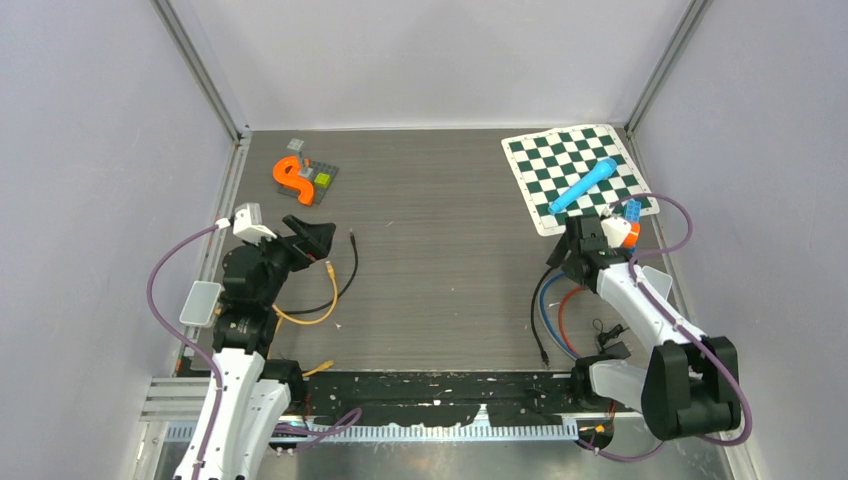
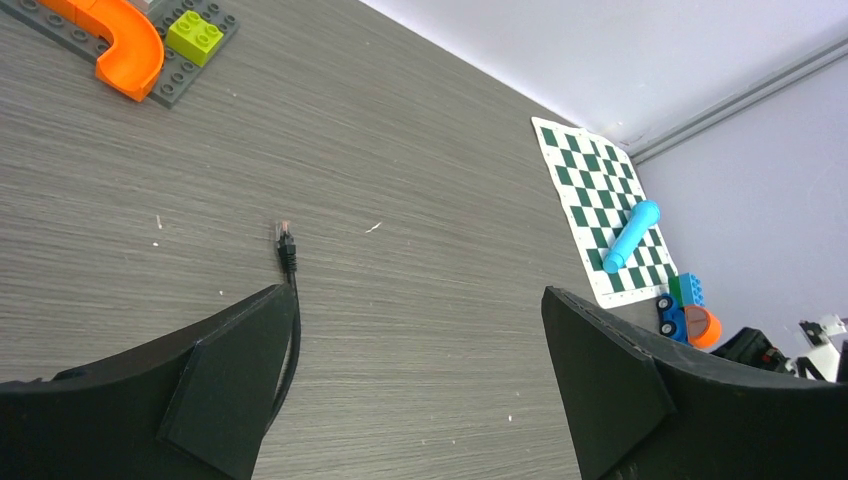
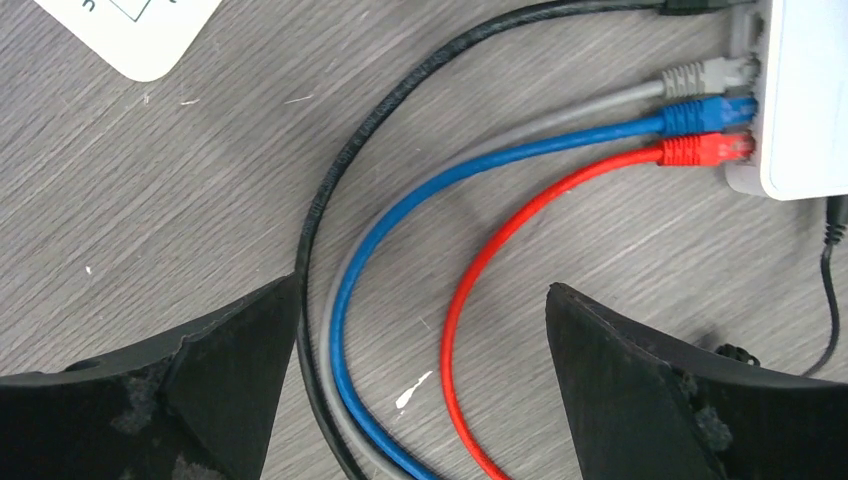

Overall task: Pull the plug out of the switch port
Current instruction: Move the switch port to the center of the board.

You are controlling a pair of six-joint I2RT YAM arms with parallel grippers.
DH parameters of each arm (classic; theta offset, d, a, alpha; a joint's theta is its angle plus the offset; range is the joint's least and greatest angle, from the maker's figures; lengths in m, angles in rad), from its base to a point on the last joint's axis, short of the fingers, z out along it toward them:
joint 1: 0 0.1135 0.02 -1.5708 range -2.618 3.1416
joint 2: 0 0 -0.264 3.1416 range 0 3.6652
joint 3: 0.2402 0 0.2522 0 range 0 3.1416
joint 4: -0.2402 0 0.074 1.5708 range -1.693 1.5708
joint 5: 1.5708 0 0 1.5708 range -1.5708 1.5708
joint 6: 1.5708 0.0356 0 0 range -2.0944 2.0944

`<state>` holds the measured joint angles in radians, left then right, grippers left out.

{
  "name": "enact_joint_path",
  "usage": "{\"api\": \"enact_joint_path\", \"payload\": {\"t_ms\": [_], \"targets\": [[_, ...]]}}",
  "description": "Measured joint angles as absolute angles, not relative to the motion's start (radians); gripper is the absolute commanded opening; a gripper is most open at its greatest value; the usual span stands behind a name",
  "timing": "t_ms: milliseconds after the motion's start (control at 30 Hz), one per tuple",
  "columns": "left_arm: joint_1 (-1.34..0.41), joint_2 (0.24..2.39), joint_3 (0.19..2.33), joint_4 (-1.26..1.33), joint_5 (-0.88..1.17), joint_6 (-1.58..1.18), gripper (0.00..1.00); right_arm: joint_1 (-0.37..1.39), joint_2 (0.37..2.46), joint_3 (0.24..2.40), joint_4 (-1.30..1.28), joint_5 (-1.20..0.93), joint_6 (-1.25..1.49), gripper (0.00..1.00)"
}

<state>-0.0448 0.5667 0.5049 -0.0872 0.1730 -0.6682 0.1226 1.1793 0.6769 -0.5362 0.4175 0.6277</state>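
A white switch [image 3: 800, 100] lies at the upper right of the right wrist view. A grey plug [image 3: 700, 75], a blue plug [image 3: 705, 113] and a red plug [image 3: 700, 150] sit side by side in its ports. A black plug [image 3: 700, 5] enters at the top edge. Their cables curve down between the fingers of my right gripper [image 3: 420, 290], which is open above the table and holds nothing. In the top view the right arm partly covers the switch. My left gripper [image 2: 417, 292] is open and empty, far to the left [image 1: 315, 238].
A loose black cable end [image 2: 285, 240] lies by the left finger, with a yellow cable [image 1: 310, 315] nearby. A chessboard mat [image 1: 575, 175] holds a cyan cylinder [image 1: 583, 186], with toy blocks [image 1: 632, 210] beside it. An orange piece on a grey plate [image 1: 293, 178] lies back left.
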Motion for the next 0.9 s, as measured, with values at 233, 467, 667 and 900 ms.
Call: {"api": "enact_joint_path", "payload": {"t_ms": [233,467,667,900], "targets": [[-0.045,0.569,0.505,-0.088,0.171,-0.649,0.99,0.123,1.276,0.692,-0.479,0.368,0.562,0.94],[-0.045,0.564,0.505,-0.094,0.165,-0.628,0.99,0.123,1.347,0.692,-0.423,0.308,0.512,0.94],[-0.045,0.537,0.505,-0.120,0.146,-0.612,0.99,0.123,1.382,0.685,-0.358,0.201,0.475,0.94],[-0.045,0.504,0.505,-0.142,0.123,-0.595,0.99,0.123,1.407,0.676,-0.301,0.119,0.441,0.89]]}}
